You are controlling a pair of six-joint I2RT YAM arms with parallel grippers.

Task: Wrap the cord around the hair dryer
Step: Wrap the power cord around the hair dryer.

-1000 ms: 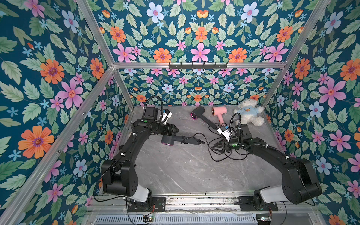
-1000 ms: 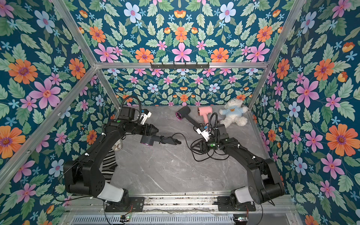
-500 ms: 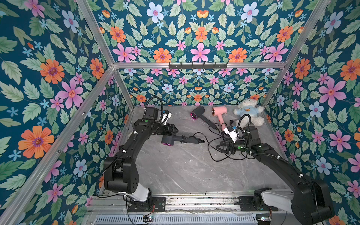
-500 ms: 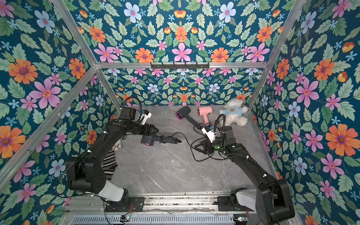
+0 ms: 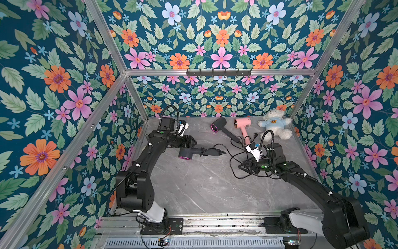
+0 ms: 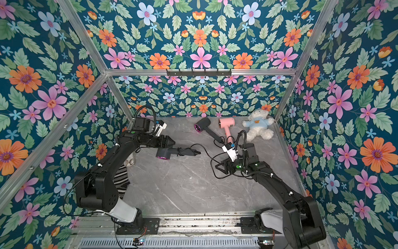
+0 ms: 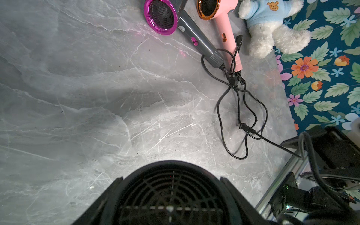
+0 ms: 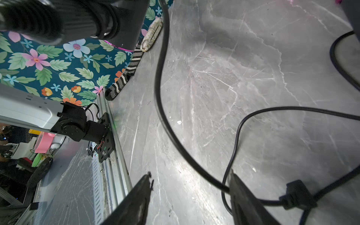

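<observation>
Above the grey marble table (image 5: 193, 189), left of centre: dark grey hair dryer with a magenta ring (image 5: 189, 152), clamped by its barrel in the left gripper (image 5: 193, 143).
Done: a few turns of thin black cord (image 8: 155, 93) appear to sit round the handle.
Remaining: most of the cord trails loose to the table.
Right gripper (image 8: 190, 175): jaws apart, cord against one finger.
Containers: none visible.

Teddy bear (image 5: 274, 127) beside pink dryer (image 5: 243, 123); striped sock (image 6: 120, 181) well apart

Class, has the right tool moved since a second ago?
Yes, slightly: against the fixed teddy bear, the right tool has shifted toward the bear's side, away from the held hair dryer.
</observation>
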